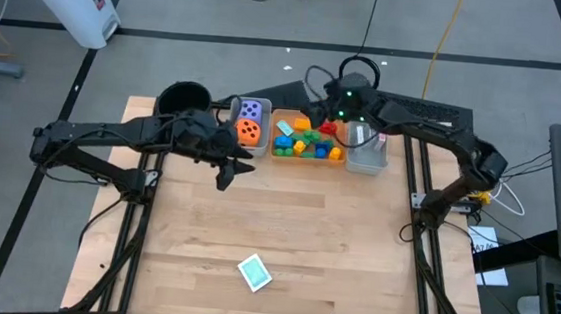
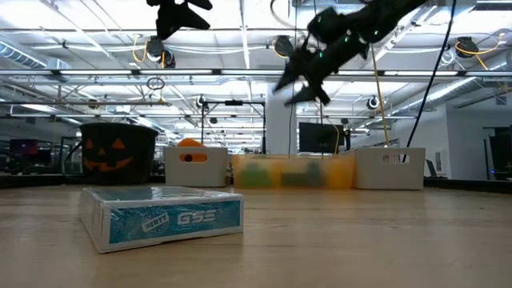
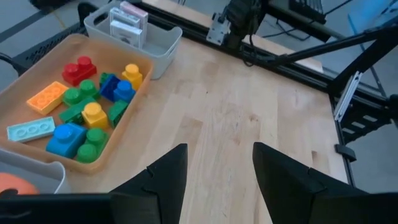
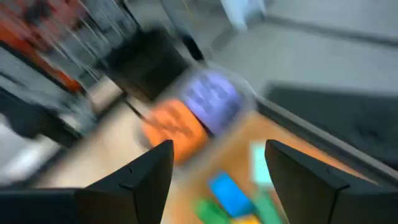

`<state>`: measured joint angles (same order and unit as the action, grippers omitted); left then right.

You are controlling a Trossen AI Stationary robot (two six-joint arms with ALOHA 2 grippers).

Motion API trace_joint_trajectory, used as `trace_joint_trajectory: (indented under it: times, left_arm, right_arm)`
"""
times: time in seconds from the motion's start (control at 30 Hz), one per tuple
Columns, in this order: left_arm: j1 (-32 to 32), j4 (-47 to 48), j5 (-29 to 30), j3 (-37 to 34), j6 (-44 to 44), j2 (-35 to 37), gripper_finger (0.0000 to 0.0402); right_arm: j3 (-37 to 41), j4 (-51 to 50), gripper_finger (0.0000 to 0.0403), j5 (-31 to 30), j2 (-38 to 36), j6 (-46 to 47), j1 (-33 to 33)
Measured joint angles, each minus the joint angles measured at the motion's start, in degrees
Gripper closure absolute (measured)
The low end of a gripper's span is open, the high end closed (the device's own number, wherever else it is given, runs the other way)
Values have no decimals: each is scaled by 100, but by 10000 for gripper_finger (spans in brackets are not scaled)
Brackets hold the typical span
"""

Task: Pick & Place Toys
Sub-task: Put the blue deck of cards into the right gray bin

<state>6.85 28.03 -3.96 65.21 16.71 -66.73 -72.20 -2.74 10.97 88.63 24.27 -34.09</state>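
Left pincer (image 1: 231,176) hangs over the wooden surface (image 1: 285,228) just in front of the row of bins, its two dark fingers (image 3: 163,180) spread apart with bare wood showing between them and nothing held. Behind it, at the far left corner, sits the round black pot (image 1: 183,98), which from table height shows an orange pumpkin face. Next along is the left grey bin (image 1: 253,125), holding the purple die (image 1: 253,110) and, touching it on the near side, the orange die (image 1: 249,131). Beside that stands the orange bin (image 1: 307,155), filled with a heap of red, green, blue and yellow bricks (image 1: 307,142); a flat orange brick (image 3: 47,97) and a pale blue one (image 3: 31,130) lie among them. Right pincer (image 1: 316,115) is raised above the back edge of the orange bin, fingers (image 4: 142,177) wide apart and empty, looking down toward the dice. Farther right, the second grey bin (image 1: 367,152) holds a few white and pink cards (image 3: 127,22) standing on edge. Well apart from all this, alone near the front edge of the surface, lies a teal and white card pack (image 1: 254,272), flat on the wood.
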Motion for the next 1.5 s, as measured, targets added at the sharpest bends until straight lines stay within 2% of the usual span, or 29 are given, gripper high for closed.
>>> trace_joint_trajectory:
  times: [0.1,0.23,0.47,0.93,1.07,1.27,1.4,1.5]
  left_arm:
    - [0,-166,-1,0,2,0,215]
    - [0,-379,1,0,7,0,215]
    - [0,-601,1,0,5,2,215]
    - [0,-606,1,0,2,0,215]
    - [0,-606,1,0,2,2,215]
    - [0,-606,1,0,2,0,215]
    - [0,-606,1,0,0,2,215]
    - [0,-606,1,0,0,2,215]
  right_arm:
    - [-4,399,163,-16,-230,212,253]
    - [-4,722,164,-23,-416,-66,727]
    - [-2,800,165,-24,-520,-508,1559]
    - [-2,735,165,-52,-604,54,2736]
    - [0,633,165,-414,-587,-121,3109]
    - [0,787,165,-944,-594,-620,3331]
    - [0,1005,165,-915,-597,126,3388]
    - [0,798,165,-558,-597,347,3430]
